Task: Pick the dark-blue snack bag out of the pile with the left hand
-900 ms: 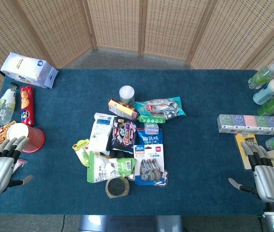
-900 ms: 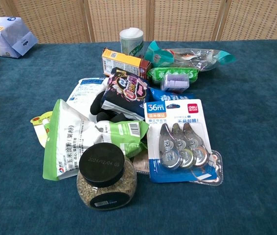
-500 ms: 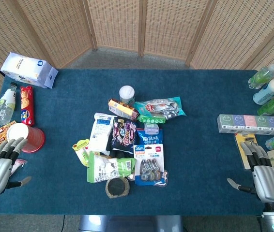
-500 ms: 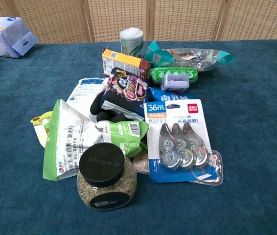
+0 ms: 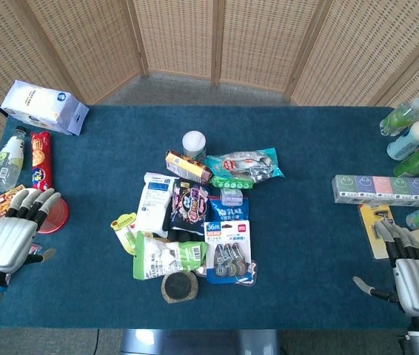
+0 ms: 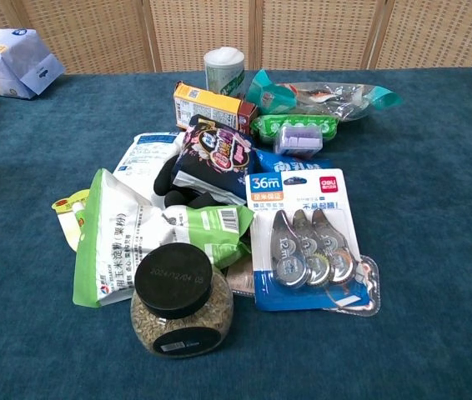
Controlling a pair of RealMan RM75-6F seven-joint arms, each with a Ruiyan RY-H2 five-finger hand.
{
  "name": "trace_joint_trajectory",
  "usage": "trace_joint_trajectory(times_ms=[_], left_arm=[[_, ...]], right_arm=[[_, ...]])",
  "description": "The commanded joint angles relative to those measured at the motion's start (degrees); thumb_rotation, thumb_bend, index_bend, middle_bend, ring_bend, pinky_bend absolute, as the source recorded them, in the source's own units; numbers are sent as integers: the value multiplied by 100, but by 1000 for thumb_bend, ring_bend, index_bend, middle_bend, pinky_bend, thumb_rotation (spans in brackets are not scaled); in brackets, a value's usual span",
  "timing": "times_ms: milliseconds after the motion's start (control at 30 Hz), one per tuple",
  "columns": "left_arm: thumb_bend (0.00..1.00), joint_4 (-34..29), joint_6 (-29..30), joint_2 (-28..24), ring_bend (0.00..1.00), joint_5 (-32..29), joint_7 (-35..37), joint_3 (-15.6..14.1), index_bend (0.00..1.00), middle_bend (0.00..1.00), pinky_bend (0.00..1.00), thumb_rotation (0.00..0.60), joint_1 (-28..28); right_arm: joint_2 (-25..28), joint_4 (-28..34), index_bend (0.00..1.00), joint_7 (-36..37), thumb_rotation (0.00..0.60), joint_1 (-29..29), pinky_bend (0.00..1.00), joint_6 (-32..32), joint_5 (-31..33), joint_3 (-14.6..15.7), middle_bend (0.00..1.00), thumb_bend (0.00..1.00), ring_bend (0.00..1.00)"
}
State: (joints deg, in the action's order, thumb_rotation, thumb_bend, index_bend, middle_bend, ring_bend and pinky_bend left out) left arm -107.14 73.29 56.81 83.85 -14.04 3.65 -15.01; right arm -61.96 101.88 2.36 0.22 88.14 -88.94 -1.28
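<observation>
Only head view shows left hand, right hand

Bright even overhead light, soft short shadows, sharp focus, slight glare on plastic packaging

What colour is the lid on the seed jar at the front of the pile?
Black, on the seed jar; clearest in the chest view.

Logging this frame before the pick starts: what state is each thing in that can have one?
Left robot hand: open, holding nothing, far left of the pile.
Right robot hand: open, holding nothing.
Dark-blue snack bag: in the pile, untouched.
Seed jar: upright, black lid on.
White-capped canister: upright, capped.
</observation>
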Motion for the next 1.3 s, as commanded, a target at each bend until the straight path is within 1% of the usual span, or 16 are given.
trace_joint_trajectory(times_ms=[33,200,333,433,567,733,933,1033,1300], left_arm=[[130,48,-472,66,0,-262,16,295,0,0,0,600,-446],[142,79,-1062,280,0,-621,74,628,25,2,0,600,-1024],[142,183,-1585,560,15,-1002,-64,867,69,36,0,600,-1561],[141,311,-1832,829,48,-1228,-272,1007,77,61,0,600,-1930],[142,519,-2048,1285,86,-1505,-567,1098,105,93,0,600,-2356],[141,903,-2228,1881,92,-1780,-1022,1071,114,98,0,600,-2825],[141,1379,-2298,2417,92,-2017,-1351,957,116,100,0,600,-3157],[141,1583,-2330,2627,92,-2118,-1357,907,115,100,0,600,-3251],[141,2017,-2375,2944,92,-2223,-1280,780,114,99,0,600,-3390]], right_arm=[[23,9,0,19,538,-49,0,69,-16,13,0,148,0],[66,2,0,60,534,-161,0,188,-7,51,0,148,0],[82,-15,0,102,538,-232,0,272,-7,64,0,149,0],[94,-33,0,141,538,-274,0,317,4,65,0,148,0],[110,-69,0,201,537,-319,0,359,20,63,0,147,0],[133,-126,0,286,539,-380,0,407,54,61,0,149,0],[173,-187,0,390,536,-471,0,491,115,48,0,148,0],[176,-208,0,428,539,-493,0,497,142,38,0,147,0],[172,-251,0,510,537,-498,0,469,155,9,0,149,0]])
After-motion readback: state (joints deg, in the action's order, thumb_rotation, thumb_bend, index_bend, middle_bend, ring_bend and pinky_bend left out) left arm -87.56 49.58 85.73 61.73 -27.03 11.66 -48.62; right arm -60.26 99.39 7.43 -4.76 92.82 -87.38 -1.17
